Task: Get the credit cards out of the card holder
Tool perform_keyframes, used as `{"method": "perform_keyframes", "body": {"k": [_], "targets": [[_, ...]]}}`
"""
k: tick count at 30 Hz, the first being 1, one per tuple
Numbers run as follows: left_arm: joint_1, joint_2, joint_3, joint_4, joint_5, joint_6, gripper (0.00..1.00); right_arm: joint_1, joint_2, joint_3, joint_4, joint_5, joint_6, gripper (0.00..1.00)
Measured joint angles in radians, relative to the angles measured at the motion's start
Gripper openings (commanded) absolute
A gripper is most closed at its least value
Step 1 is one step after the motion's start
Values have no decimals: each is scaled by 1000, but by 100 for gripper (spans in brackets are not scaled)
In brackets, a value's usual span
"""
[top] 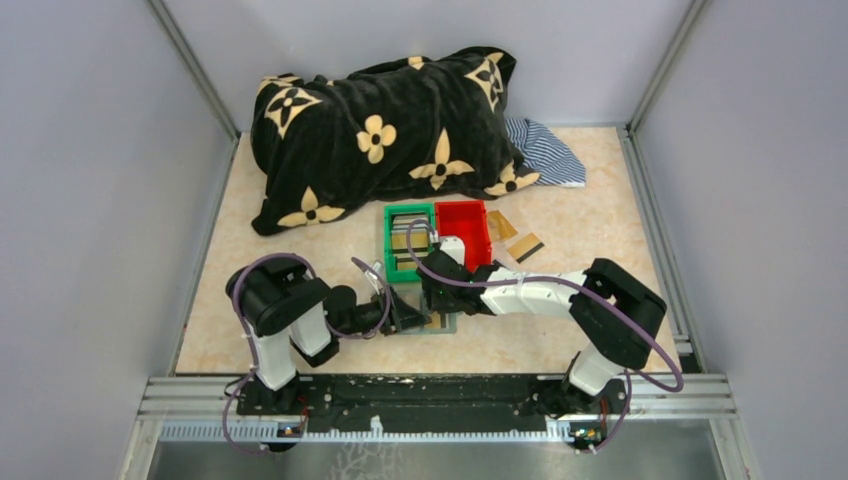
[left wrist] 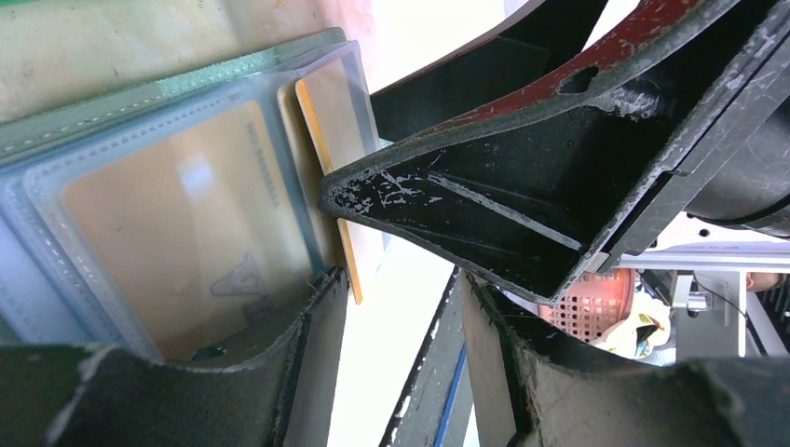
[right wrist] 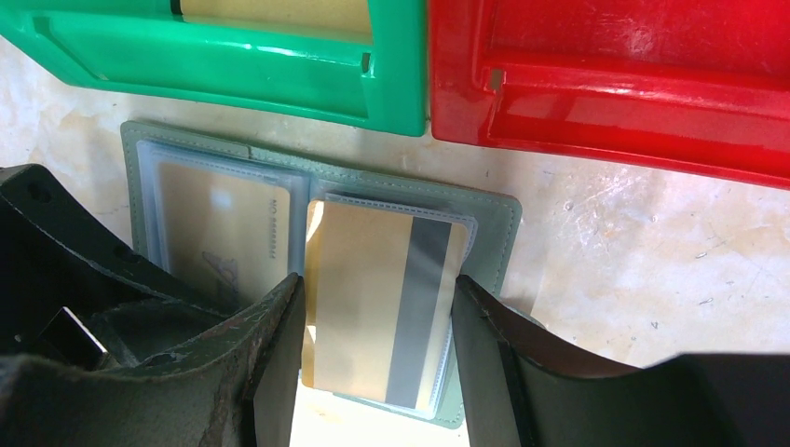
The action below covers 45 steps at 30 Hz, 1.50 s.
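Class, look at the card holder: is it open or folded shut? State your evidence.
Open. The card holder lies spread flat by the bins, both its see-through inner sides facing up, with gold credit cards showing.

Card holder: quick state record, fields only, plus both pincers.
holder: grey-green folding card holder, open flat on the table, just in front of the bins
left sleeve: gold plastic card in its clear pocket
right sleeve: gold card with grey stripe
right pincer: fingers either side of the striped card; grip unclear
left pincer: jaws apart, one finger on the holder's left page
bins: green plastic bin and red plastic bin, side by side
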Motion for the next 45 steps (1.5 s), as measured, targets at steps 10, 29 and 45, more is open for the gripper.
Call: {"method": "perform_keyframes", "body": {"k": [10, 29, 45], "targets": [[1, 22, 7, 18, 14, -17, 48, 0, 1, 0, 0, 0, 0, 0], [17, 125, 21, 38, 18, -78, 3, 6, 2, 0, 1, -1, -16, 0], [28, 143, 20, 42, 41, -111, 0, 14, -14, -3, -14, 14, -12, 45]]}}
